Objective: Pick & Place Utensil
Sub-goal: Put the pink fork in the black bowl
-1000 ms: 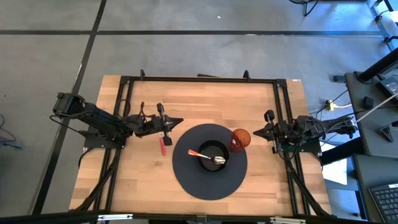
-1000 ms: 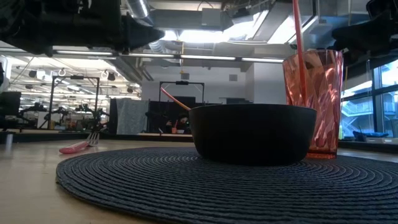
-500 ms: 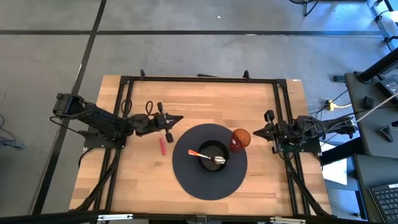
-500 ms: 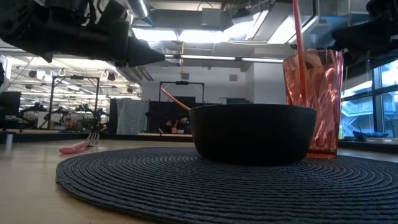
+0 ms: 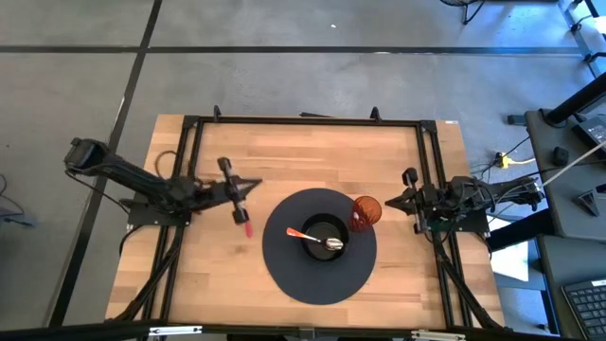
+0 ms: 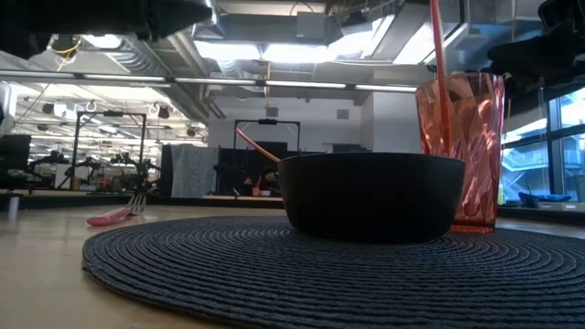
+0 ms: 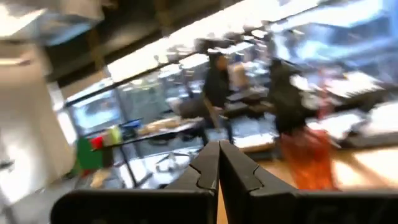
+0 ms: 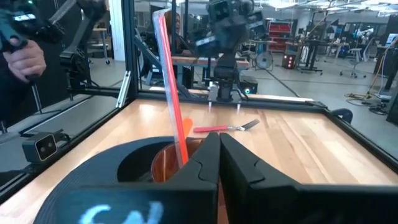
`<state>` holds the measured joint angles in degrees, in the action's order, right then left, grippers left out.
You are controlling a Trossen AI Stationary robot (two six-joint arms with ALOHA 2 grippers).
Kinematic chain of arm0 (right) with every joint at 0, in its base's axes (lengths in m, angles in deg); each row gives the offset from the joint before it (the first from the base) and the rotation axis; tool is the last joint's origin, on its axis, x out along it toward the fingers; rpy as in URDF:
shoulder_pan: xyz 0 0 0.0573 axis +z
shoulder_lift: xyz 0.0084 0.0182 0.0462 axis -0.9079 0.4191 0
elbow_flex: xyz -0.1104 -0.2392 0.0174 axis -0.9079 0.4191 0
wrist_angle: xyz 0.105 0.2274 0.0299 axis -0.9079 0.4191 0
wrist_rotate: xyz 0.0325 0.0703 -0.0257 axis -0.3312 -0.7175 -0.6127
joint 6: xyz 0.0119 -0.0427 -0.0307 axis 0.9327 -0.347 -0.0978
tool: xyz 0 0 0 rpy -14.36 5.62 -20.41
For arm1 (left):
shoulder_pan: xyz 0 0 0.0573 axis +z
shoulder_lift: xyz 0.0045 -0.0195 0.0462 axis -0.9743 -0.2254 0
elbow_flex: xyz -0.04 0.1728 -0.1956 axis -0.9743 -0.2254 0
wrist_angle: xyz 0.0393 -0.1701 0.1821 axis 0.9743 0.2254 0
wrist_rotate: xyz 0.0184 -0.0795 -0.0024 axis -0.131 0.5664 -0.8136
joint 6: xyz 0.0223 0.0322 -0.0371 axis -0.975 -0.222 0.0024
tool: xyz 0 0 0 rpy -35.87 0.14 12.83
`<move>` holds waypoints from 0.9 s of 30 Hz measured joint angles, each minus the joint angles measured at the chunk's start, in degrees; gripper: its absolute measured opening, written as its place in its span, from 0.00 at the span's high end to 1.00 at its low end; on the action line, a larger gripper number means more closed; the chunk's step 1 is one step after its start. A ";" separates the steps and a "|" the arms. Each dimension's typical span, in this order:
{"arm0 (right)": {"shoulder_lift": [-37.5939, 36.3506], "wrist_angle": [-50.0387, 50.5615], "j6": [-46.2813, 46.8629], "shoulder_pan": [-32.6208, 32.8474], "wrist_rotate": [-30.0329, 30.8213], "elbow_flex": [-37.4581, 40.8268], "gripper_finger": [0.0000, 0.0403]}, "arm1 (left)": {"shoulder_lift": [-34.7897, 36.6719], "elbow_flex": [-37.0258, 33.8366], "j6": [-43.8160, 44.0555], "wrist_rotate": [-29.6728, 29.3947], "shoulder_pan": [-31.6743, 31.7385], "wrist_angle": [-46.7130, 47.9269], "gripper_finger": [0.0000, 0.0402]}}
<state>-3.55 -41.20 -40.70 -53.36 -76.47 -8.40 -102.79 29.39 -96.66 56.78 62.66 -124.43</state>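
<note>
Utensil = pink fork (image 5: 246,225): pink handle, paler tines at one end, lying flat on bare wood tabletop (image 5: 312,152), just beside the L edge of round dark woven placemat (image 5: 284,275), not on it. Low view shows it resting flat w/ tines toward the mat (image 6: 117,215); R wrist view shows it lying crosswise beyond the cup (image 8: 225,128).

L gripper (image 5: 248,185) above table, just behind the fork's far end; fingers clenched together, nothing between them (wrist view, tips meet) (image 7: 218,163).

R gripper (image 5: 390,201) at R side of table, just beside orange tumbler (image 5: 366,210); fingers pressed together, empty (image 8: 219,155).

On mat: black bowl (image 5: 325,237) w/ orange-handled spoon (image 5: 317,238) in it; tumbler holds a red straw (image 8: 172,93).
</note>
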 joint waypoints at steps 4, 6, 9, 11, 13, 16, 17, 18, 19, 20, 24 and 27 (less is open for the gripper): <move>0.00 -1.68 -0.03 -0.02 -0.02 0.00 0.99 | 9.35 0.27 8.45 1.48 6.94 14.23 1.00; 0.00 -2.16 0.50 -0.02 -0.07 0.00 0.99 | 12.36 0.92 13.95 7.97 12.19 24.22 0.99; 0.01 -2.44 0.74 -0.02 -0.07 0.00 0.99 | 13.11 1.14 20.01 19.48 18.78 30.94 1.00; 0.00 -2.44 0.25 -0.02 -0.02 0.00 0.99 | 12.74 1.14 21.80 25.34 21.57 32.83 1.00; 0.00 -2.44 -0.07 -0.02 -0.02 0.00 0.99 | 12.35 1.14 22.88 30.33 23.41 33.70 0.99; 0.02 -2.46 -0.09 -0.02 -0.02 0.00 0.99 | 12.05 1.21 24.24 36.38 24.27 34.71 1.00; 0.02 -2.44 -0.11 -0.02 -0.02 0.00 0.99 | 11.96 1.26 24.09 37.75 24.02 35.40 1.00; 0.01 -2.44 -0.13 -0.02 -0.02 0.00 0.99 | 11.92 1.63 23.84 38.65 23.52 37.23 1.00; 0.02 -2.46 -0.15 -0.02 -0.02 0.00 0.99 | 11.70 2.57 23.56 38.98 22.78 39.88 1.00; 0.01 -2.46 -0.15 -0.02 -0.02 0.00 0.99 | 11.30 4.17 23.41 38.91 21.88 43.41 1.00; 0.02 -2.54 -0.04 -0.02 -0.01 0.00 0.99 | 7.99 13.79 22.76 35.00 16.72 58.41 1.00; 0.02 -2.72 0.14 -0.02 -0.02 0.00 0.99 | 4.40 22.04 15.68 30.30 12.49 68.99 1.00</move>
<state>-3.53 -43.93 -40.56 -53.39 -76.49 -8.40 -98.38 51.43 -80.98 87.08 75.15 -55.44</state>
